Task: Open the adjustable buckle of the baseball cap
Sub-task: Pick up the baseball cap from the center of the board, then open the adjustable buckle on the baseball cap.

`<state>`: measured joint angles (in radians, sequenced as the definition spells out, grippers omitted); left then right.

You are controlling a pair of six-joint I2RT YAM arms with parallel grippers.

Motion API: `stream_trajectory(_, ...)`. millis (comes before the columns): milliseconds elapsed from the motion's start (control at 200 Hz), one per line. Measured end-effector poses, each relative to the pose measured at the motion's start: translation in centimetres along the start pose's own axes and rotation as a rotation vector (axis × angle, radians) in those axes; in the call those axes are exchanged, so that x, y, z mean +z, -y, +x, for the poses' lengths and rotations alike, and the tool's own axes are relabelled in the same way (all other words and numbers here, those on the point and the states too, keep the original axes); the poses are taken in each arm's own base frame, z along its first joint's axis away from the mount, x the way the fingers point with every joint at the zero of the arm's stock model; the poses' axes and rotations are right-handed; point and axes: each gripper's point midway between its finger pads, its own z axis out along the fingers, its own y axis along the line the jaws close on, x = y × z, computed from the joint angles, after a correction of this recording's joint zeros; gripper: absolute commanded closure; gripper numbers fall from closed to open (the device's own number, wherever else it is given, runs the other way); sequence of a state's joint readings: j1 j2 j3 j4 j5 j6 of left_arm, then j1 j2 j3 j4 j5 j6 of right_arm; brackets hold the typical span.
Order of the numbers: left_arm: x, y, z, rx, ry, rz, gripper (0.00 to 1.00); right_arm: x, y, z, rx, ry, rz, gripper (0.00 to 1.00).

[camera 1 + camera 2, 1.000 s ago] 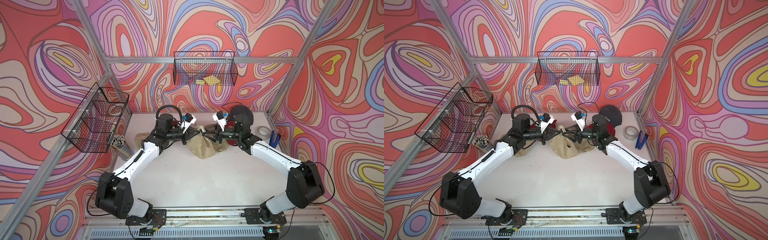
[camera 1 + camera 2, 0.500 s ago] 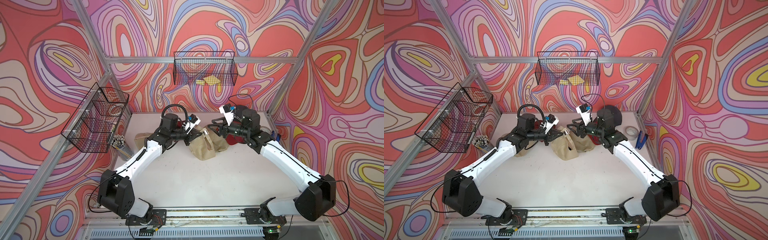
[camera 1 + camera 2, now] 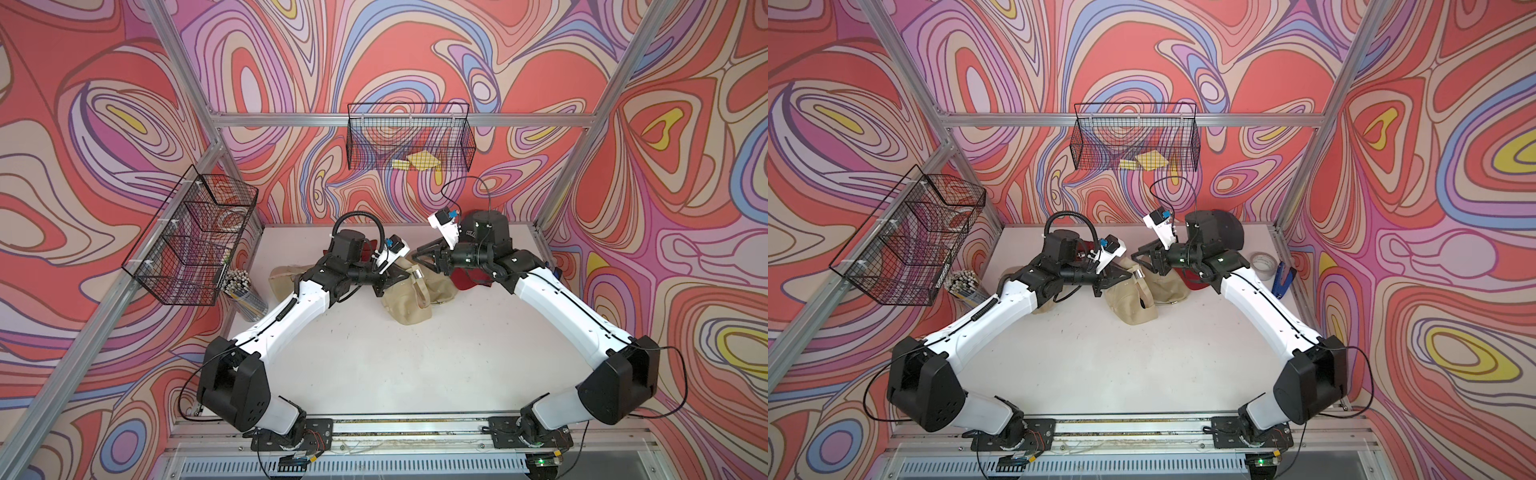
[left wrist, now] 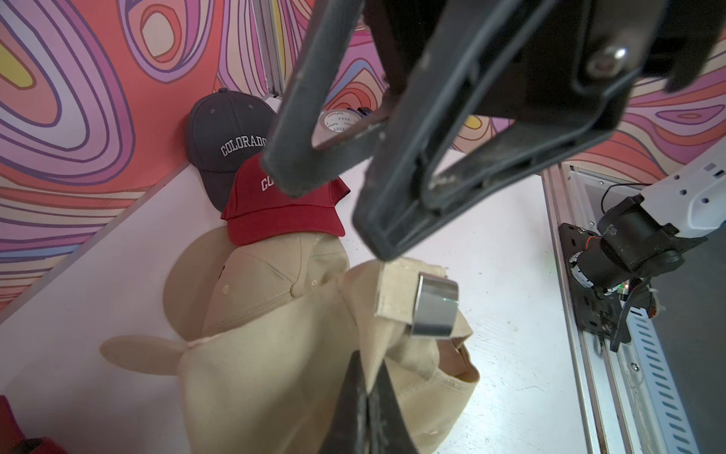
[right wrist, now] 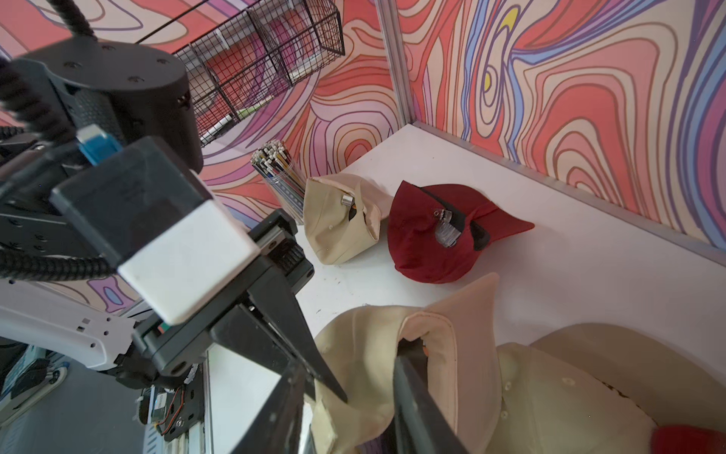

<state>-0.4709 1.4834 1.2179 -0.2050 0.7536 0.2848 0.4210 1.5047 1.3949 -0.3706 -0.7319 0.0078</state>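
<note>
Left fingers (image 4: 349, 408) pinch tan cap (image 4: 255, 393); right wrist view misses its buckle (image 4: 434, 308).

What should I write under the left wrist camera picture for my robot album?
Left gripper pinches the beige cap while the open right gripper hovers by its silver buckle.

My right gripper (image 4: 338, 218) is covering part of the red cap (image 4: 283, 224) lettering and the tape roll (image 4: 334, 118); my left gripper (image 4: 369, 377) is in plain view, pinching the beige cap (image 4: 255, 373).
</note>
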Motion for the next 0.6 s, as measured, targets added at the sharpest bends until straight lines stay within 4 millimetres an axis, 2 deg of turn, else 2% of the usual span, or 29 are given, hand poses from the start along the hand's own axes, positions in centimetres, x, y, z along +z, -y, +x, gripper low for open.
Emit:
stream_trajectory(250, 0.1, -0.1, 0.2, -0.007, -0.008, -0.001, 1.00, 0.4, -0.3, 1.2, 0.008, -0.054, -0.039, 0.67)
stream_trajectory(516, 0.0, -0.1, -0.1, -0.005, -0.007, -0.002, 1.00, 0.3, -0.7, 1.3, 0.002, -0.064, -0.059, 0.70)
stream_trajectory(596, 0.0, -0.1, -0.1, -0.005, -0.007, -0.002, 1.00, 0.4, -0.7, 1.3, -0.002, -0.066, -0.064, 0.74)
